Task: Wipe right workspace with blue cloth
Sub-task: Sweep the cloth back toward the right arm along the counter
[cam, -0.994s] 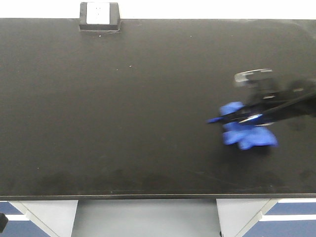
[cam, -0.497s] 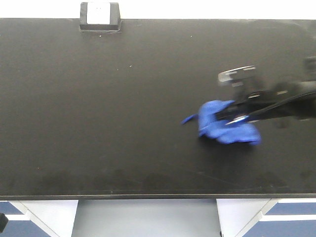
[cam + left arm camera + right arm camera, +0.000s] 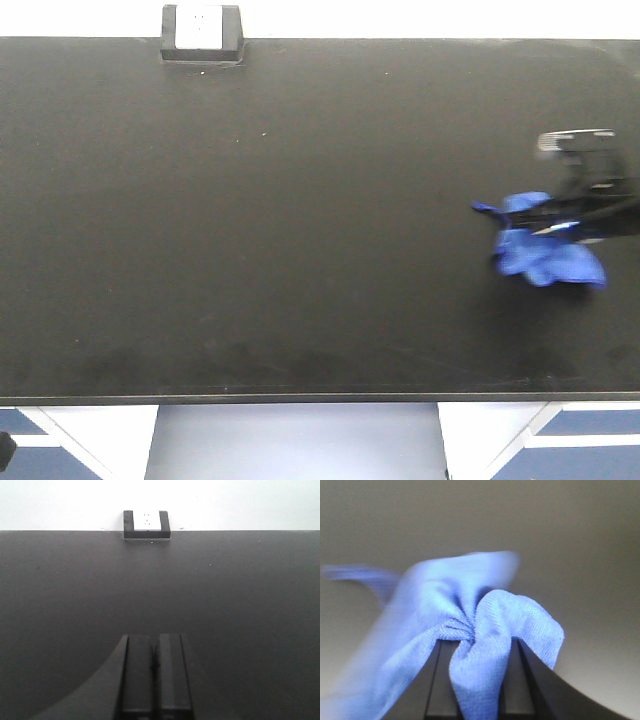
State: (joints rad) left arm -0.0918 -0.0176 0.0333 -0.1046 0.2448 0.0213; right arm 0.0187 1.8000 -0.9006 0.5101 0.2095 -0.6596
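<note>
Right tool (image 3: 562,228) clenched on the blue cloth (image 3: 545,252), fabric bunched between its fingers (image 3: 437,680) in the right wrist view. Cloth hangs bunched over the black bench (image 3: 300,220) near the right edge, its thin loop pointing left. Cloth edges motion-blurred. Left tool (image 3: 155,680) pressed together with nothing in it, hovering over bare bench, pointed at the small black box with white faceplate (image 3: 147,525) on the far edge. Box well apart from the cloth.
</note>
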